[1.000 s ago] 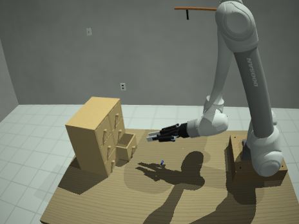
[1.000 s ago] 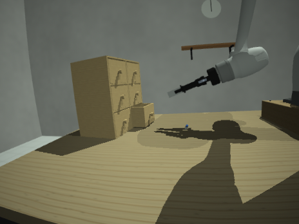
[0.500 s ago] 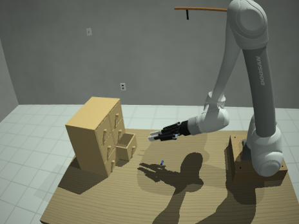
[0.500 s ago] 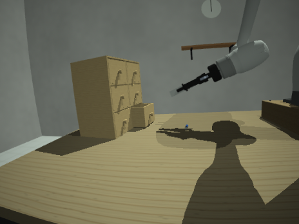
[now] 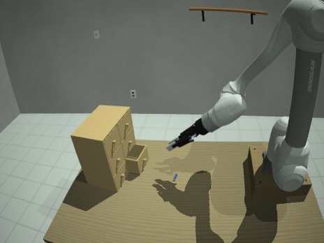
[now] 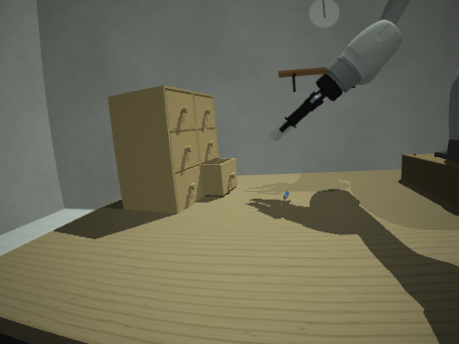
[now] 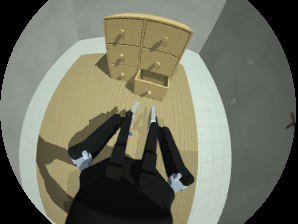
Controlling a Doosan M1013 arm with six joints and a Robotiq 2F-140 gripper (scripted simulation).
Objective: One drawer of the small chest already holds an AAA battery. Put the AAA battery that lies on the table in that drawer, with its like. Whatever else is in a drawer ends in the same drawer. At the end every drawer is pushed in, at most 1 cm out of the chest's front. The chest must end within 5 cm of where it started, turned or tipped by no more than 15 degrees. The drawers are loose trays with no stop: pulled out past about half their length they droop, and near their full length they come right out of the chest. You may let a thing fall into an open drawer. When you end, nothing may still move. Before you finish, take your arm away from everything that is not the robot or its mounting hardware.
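Top view: blue battery (image 5: 175, 177) (image 6: 286, 195) (image 7: 130, 134) between chest (image 5: 89, 122) (image 6: 143, 153) (image 7: 145, 30) and arm base, away from table edges.

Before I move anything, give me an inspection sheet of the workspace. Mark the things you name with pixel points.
Surface: wooden table (image 5: 122, 220) (image 6: 148, 277) (image 7: 65, 100), arm shadows across it.
Job's things: chest (image 5: 92, 153) (image 6: 140, 148) (image 7: 131, 44) upright; one bottom drawer (image 5: 133, 166) (image 6: 214, 180) (image 7: 159, 92) pulled out, contents not visible; blue battery (image 5: 175, 177) (image 6: 286, 195) (image 7: 130, 134) lying on the table.
Clutter: nothing seen.
Gripper (image 5: 170, 145) (image 6: 277, 134) (image 7: 144, 109): raised, fingers slightly apart, nothing between.
Cables: nothing seen.
Surroundings: grey walls, tiled floor, wall-mounted wooden rail (image 5: 227, 11) (image 6: 304, 72).
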